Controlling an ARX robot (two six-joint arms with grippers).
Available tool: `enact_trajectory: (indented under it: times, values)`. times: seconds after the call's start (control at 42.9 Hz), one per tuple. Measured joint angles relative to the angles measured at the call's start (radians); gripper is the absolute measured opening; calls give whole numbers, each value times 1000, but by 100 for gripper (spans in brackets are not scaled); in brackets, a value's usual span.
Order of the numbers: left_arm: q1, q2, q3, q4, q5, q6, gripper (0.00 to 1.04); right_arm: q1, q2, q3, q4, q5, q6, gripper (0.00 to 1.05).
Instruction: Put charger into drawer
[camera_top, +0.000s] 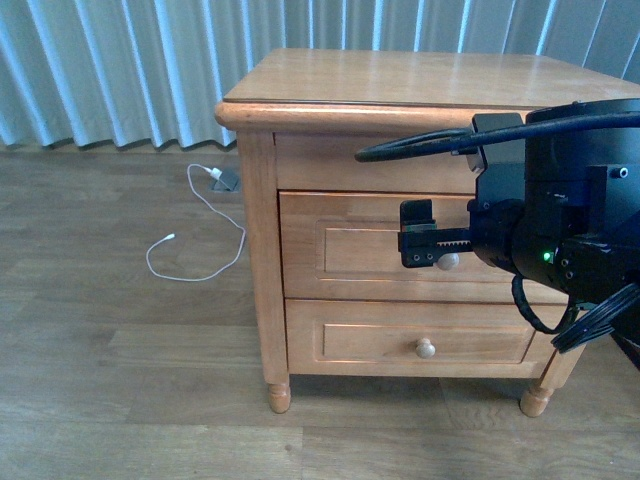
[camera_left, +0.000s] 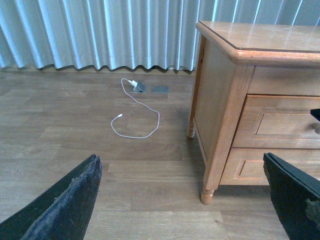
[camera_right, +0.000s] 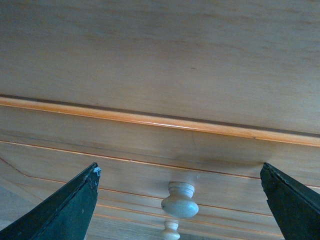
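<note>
Black and bulky, my right arm fills the near right of the front view, its right gripper (camera_top: 418, 236) reaching at the upper drawer (camera_top: 370, 248) of the nightstand (camera_top: 400, 85). From the right wrist camera I see that gripper's two dark fingers (camera_right: 60, 207) spread wide, with the drawer's round knob (camera_right: 180, 200) sitting between them and not touched by either; nothing is held. Behind that knob I can make out the knob of the lower drawer (camera_right: 171, 230).

My left gripper (camera_left: 185, 200) hangs above the wooden floor (camera_left: 60, 125), well to the side of the nightstand, and its fingers (camera_left: 65, 202) are also wide apart with only floorboards between them.

Both drawers look shut from the front, their panels flush with the frame, so I see nothing of their insides. The lower drawer (camera_top: 350, 340) sits directly beneath the upper one and carries its own pale knob (camera_top: 426, 348). The nightstand top is bare honey-coloured wood.

Farther back on the floor, beside the nightstand's far left corner, a thin white cable (camera_top: 200, 245) loops out from a small grey block (camera_top: 226, 180) near the curtain (camera_top: 120, 70).

I can find the charger in two of the three views: it lies there on the floor, with that white cable.
</note>
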Motion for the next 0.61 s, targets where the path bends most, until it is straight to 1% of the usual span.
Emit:
enact_trajectory:
  times: [0.466, 0.606]
  values:
    - [0, 0, 0, 0, 0, 0, 99, 13, 3, -4, 62, -19, -19, 96]
    - [0, 0, 0, 0, 0, 0, 99, 13, -39, -58, 56, -35, -22, 96]
